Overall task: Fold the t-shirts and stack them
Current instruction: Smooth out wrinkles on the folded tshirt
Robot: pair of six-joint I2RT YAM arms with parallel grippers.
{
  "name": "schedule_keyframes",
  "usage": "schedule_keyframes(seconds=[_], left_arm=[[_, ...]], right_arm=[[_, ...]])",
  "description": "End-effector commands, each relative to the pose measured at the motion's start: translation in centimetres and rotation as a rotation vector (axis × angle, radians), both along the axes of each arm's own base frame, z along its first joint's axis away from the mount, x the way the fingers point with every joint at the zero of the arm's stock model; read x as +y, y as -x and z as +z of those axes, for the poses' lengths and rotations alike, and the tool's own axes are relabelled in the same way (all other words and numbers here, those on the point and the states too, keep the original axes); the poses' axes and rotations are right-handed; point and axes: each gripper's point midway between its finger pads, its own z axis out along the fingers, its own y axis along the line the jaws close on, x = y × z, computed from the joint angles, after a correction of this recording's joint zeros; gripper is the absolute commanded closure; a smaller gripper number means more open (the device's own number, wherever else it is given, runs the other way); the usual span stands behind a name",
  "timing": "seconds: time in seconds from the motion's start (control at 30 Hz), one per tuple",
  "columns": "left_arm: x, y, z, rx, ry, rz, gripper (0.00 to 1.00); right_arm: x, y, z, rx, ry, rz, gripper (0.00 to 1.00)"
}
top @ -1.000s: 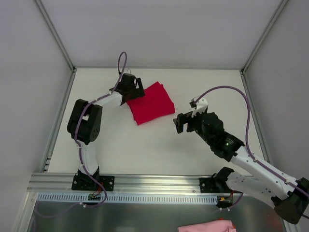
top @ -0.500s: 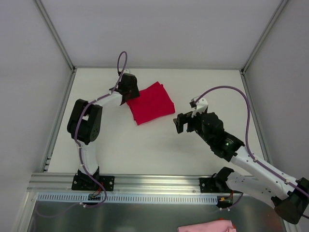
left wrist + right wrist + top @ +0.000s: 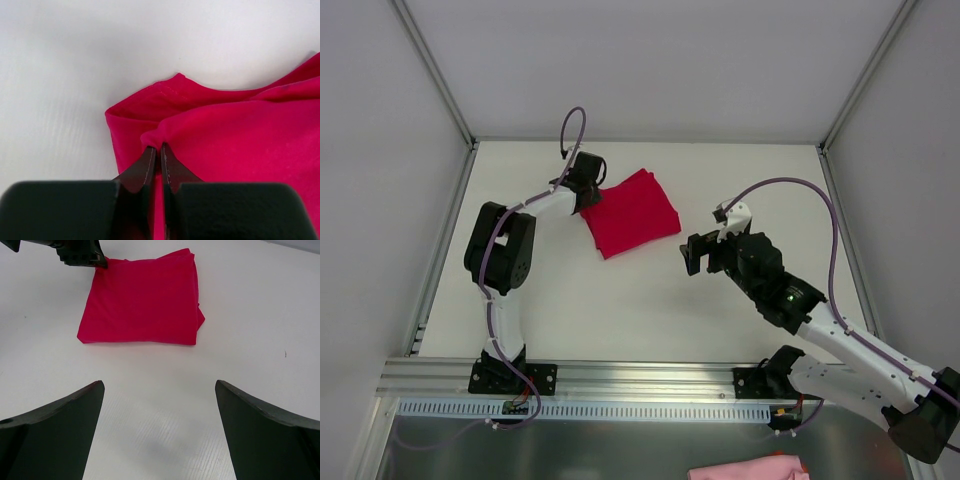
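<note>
One red shirt (image 3: 632, 213) lies folded to a rough square on the white table (image 3: 620, 310), a little toward 12 o'clock from the table's middle in the top view. Its edges run askew to the table's sides, with one corner pointing to 6 o'clock.

The left gripper (image 3: 588, 185) sits at the shirt's 10 o'clock corner. In its own wrist view, the gripper (image 3: 161, 150) has its jaws closed tight, pinching a small ridge of the shirt (image 3: 240, 145) between the tips. The cloth puckers upward there, and a hemmed lower layer shows just beyond at 12 o'clock.

The right gripper (image 3: 698, 255) hangs at the shirt's 4 o'clock, well apart from it. Its jaws stand spread wide and hold nothing. From its wrist view the gripper (image 3: 160, 390) faces the shirt (image 3: 142, 302) at 12 o'clock, and the left gripper (image 3: 80, 254) touches the cloth's 10 o'clock corner.

A pink cloth (image 3: 745, 468) shows at the 6 o'clock edge of the top view, off the table.
</note>
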Motion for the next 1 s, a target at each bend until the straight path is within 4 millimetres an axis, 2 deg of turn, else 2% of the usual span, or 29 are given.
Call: schedule_keyframes(seconds=[0.0, 0.1, 0.17, 0.2, 0.3, 0.33, 0.43, 0.5, 0.67, 0.73, 0.87, 0.9, 0.97], left_arm=[[2.4, -0.6, 1.3, -0.024, -0.058, 0.126, 1.00], [3.5, -0.3, 1.3, -0.020, -0.089, 0.177, 1.00], [3.5, -0.5, 1.4, -0.016, -0.073, 0.178, 0.98], [3.4, -0.5, 1.2, -0.008, -0.071, 0.174, 0.73], [3.3, -0.5, 1.2, -0.012, -0.060, 0.177, 0.07], [3.4, -0.4, 1.4, -0.017, -0.057, 0.180, 0.02], [2.6, -1.0, 3.6, -0.098, -0.005, 0.148, 0.01], [1.5, -0.9, 6.4, -0.180, 0.050, 0.085, 0.01], [-0.3, -1.0, 10.0, -0.278, 0.063, 0.015, 0.01], [-1.9, -0.7, 11.2, -0.321, 0.092, -0.039, 0.01], [-4.9, 0.0, 11.2, -0.332, 0.089, -0.151, 0.03], [-5.8, 0.0, 10.7, -0.318, 0.091, -0.174, 0.03], [-6.2, 0.1, 9.5, -0.283, 0.098, -0.178, 0.03]], right_arm=[[0.2, -0.3, 0.9, -0.030, -0.004, 0.002, 0.00], [0.2, -0.2, 0.9, -0.032, -0.005, 0.006, 0.00], [0.3, -0.1, 0.8, -0.030, -0.004, 0.013, 0.00], [0.4, 0.0, 0.8, -0.028, -0.005, 0.021, 0.00], [0.6, 0.0, 0.9, -0.028, -0.007, 0.031, 0.00], [0.7, 0.0, 0.8, -0.025, -0.006, 0.034, 0.00], [1.0, 0.1, 0.5, -0.017, -0.001, 0.053, 0.00], [1.2, 0.0, 0.4, -0.015, 0.003, 0.057, 0.00], [1.3, 0.1, 0.3, -0.012, 0.007, 0.062, 0.00], [1.3, 0.1, 0.5, -0.017, 0.004, 0.062, 0.00], [1.4, 0.1, 0.4, -0.013, 0.001, 0.065, 0.00], [1.3, 0.1, 0.4, -0.012, 0.002, 0.065, 0.00], [1.4, 0.2, 0.4, -0.011, -0.002, 0.067, 0.00]])
